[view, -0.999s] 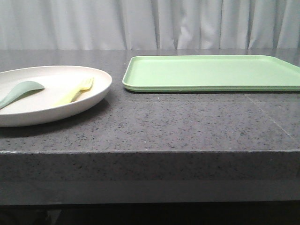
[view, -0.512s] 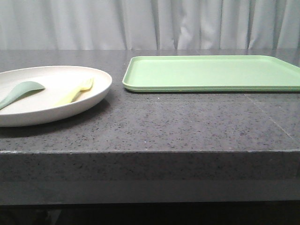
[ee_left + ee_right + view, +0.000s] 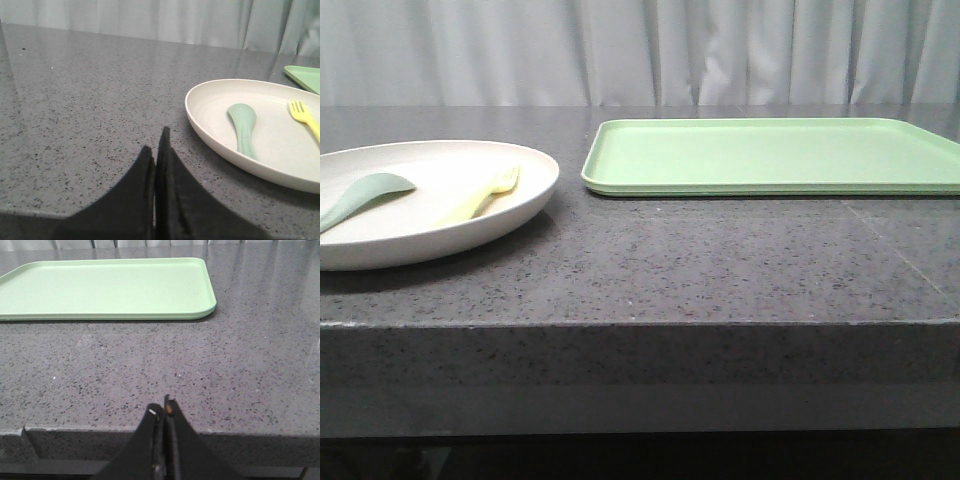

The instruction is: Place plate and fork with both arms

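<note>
**Mia:** Two pincers, and both are pressed together with nothing in them. See the left pincer (image 3: pixel 156 145)? Its two black fingers touch each other. The right pincer (image 3: pixel 162 412) looks the same, tips together and holding nothing.

**Ben:** So what step is this?

**Mia:** I think it is the very start. Nothing has been picked up yet. Both pincers hang low at the near edge of the grey table (image 3: pixel 720 270).

**Ben:** Where is the plate?

**Mia:** The plate (image 3: pixel 280 145) sits on the table, ahead of the left pincer and off to one side, near but not touching it. The fork (image 3: pixel 304 114) lies inside the plate, on the far side from the left pincer. A green spoon (image 3: pixel 243 125) lies in there too, closer to the pincer than the fork.

**Ben:** And the right pincer?

**Ben:** It has bare table just ahead of it, and the green tray (image 3: pixel 105 287) farther on.

**Mia:** My guess is that the plate and fork should go on that tray.

**Ben:** What comes next?

**Mia:** I think the left pincer must open first, then reach to the plate rim. The fork is thin and flat, so it needs a careful pinch, and not the spoon by mistake.
</note>
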